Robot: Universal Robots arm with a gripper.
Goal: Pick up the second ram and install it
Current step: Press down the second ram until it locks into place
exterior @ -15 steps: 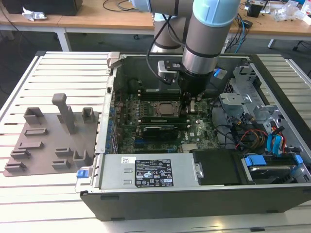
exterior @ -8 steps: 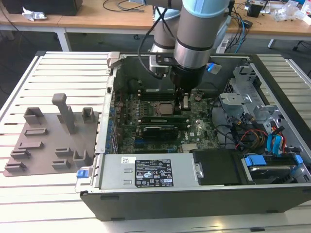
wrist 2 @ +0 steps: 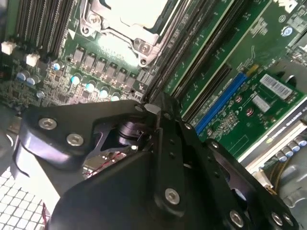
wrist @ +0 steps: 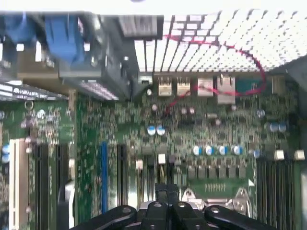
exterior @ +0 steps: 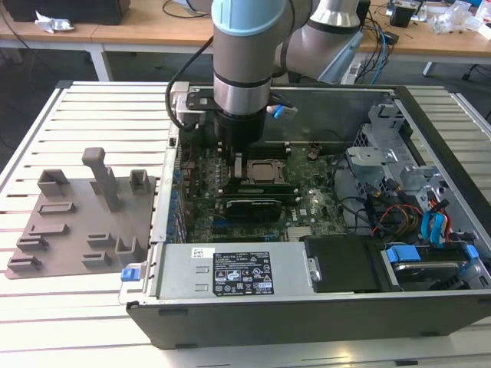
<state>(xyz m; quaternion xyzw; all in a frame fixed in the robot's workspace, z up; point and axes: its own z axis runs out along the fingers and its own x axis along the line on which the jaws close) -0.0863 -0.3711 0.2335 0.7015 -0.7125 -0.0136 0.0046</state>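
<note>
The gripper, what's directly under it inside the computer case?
Under the gripper lie the motherboard, its dark memory slots and the CPU socket. The gripper's body covers whatever sits right at its tips.

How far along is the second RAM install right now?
Done, apparently: no green stick lies on the grey plastic tray with raised blocks. In hand: the gripper is down in the open computer case, at the long black memory slots beside the square CPU socket. Left: seating cannot be confirmed from here.
</note>
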